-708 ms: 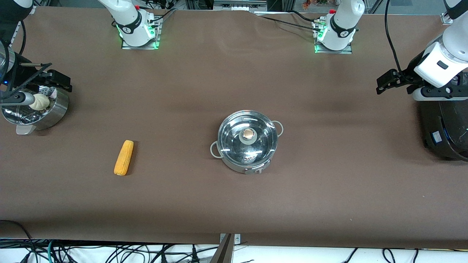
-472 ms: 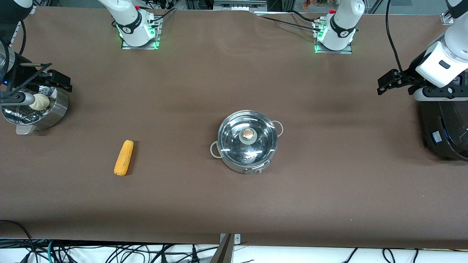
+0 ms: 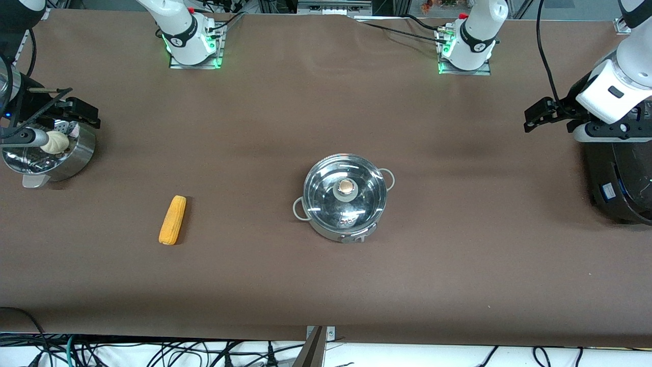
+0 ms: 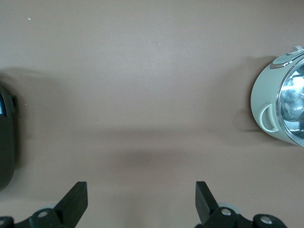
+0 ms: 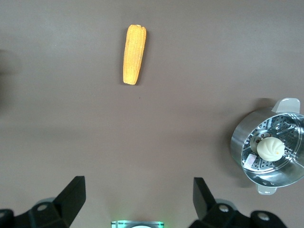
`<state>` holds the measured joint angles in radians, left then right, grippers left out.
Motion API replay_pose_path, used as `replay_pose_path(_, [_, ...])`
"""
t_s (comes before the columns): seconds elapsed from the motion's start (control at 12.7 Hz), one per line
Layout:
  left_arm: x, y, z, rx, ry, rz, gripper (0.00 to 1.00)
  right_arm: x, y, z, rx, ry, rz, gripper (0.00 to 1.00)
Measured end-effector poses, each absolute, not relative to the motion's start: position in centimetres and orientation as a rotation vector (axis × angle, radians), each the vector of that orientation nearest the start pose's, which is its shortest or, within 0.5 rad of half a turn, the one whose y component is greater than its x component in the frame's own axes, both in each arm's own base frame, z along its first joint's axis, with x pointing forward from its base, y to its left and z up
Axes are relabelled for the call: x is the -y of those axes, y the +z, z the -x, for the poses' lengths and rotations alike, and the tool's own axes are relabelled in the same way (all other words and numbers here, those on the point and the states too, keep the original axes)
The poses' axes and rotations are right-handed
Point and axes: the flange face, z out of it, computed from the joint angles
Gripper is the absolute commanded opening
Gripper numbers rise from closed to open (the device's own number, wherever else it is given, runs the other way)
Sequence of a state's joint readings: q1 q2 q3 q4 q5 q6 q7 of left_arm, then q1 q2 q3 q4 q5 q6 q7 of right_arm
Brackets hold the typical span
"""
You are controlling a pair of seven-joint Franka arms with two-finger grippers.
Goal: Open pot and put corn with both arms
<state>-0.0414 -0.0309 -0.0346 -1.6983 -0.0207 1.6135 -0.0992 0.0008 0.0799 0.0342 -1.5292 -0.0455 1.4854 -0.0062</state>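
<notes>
The pot (image 3: 345,196) stands mid-table, shiny steel with two loop handles, and its glass lid with a knob (image 3: 346,187) is on it. Its edge also shows in the left wrist view as the pot (image 4: 280,107). The corn (image 3: 172,219), a tapered yellow-orange cob, lies on the brown cloth toward the right arm's end; the right wrist view shows the corn (image 5: 134,53) too. My left gripper (image 3: 539,116) (image 4: 141,199) hangs open over bare cloth beside the black cooker. My right gripper (image 3: 81,113) (image 5: 139,197) hangs open by the steamer basket. Neither holds anything.
A steel steamer basket (image 3: 76,155) (image 5: 247,142) with a white bun (image 3: 55,141) (image 5: 270,148) stands at the right arm's end. A large black cooker (image 3: 619,178) (image 4: 6,137) stands at the left arm's end. Both arm bases (image 3: 191,38) (image 3: 466,46) glow green.
The left arm's hand has shifted slightly back and forth beside the black cooker. The right arm, the corn and the pot have not moved.
</notes>
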Motion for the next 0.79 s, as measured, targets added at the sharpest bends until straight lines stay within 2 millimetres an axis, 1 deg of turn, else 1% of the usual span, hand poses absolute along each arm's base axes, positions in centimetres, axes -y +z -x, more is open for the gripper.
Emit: replay_pose_path(0.79, [4.65, 58.33, -53.98, 0.03, 0.132, 3.151, 1.0, -1.39, 59.23, -56.83, 0.064, 0.196, 3.179, 1.0])
